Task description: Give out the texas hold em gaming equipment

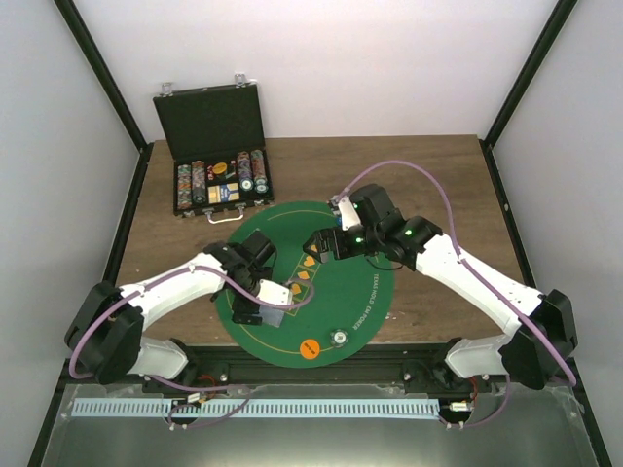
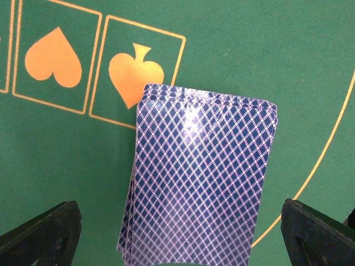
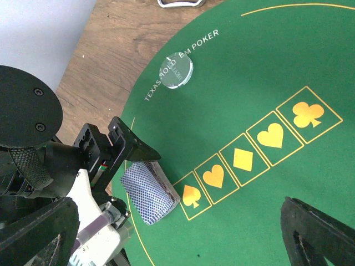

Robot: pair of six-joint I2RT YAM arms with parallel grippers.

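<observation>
A deck of playing cards [image 2: 199,177] with blue diamond-patterned backs lies slightly fanned on the green mat [image 2: 249,55], just beside the spade box. My left gripper [image 2: 180,244] stands open around the deck, one finger on each side with mat showing in between. From the right wrist view the deck [image 3: 147,191] lies under one left finger [image 3: 130,147]. My right gripper [image 1: 321,243] hangs open and empty over the suit boxes. An orange disc [image 1: 311,348] and a chip with a white centre rest near the mat's front edge.
A black hinged case [image 1: 216,185] stands open at the back left of the wooden table, with rows of chips [image 1: 200,182] inside. A clear disc [image 3: 176,70] covers part of the mat's printed lettering. Black frame posts stand at the table's corners.
</observation>
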